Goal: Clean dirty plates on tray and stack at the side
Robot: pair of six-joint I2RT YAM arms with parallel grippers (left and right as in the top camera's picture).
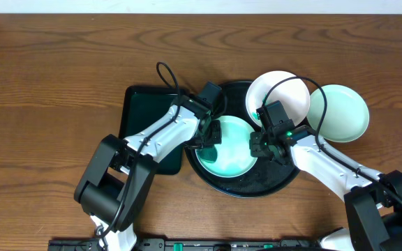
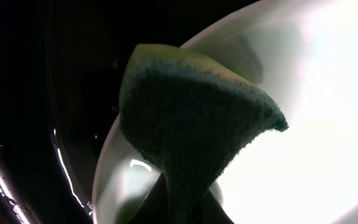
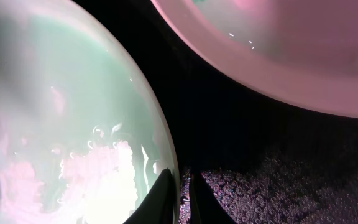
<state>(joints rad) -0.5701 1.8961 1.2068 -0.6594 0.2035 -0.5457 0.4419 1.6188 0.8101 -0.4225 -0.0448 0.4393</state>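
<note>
A mint-green plate (image 1: 232, 155) lies in the round black tray (image 1: 257, 187). My left gripper (image 1: 210, 136) is shut on a green and yellow sponge (image 2: 191, 112) and holds it on the left part of that plate (image 2: 309, 124). My right gripper (image 1: 259, 145) is shut on the plate's right rim; the right wrist view shows its fingers (image 3: 184, 183) pinching the rim of the plate (image 3: 61, 112). A white plate (image 1: 279, 96) sits at the tray's upper right rim and also shows in the right wrist view (image 3: 278, 50). A second mint-green plate (image 1: 340, 113) rests on the table to the right, beside the white plate.
A rectangular dark green tray (image 1: 142, 115) lies left of the black tray, under my left arm. The wooden table (image 1: 47, 84) surrounds everything. The black tray's floor shows in both wrist views (image 2: 36, 93) (image 3: 291, 180).
</note>
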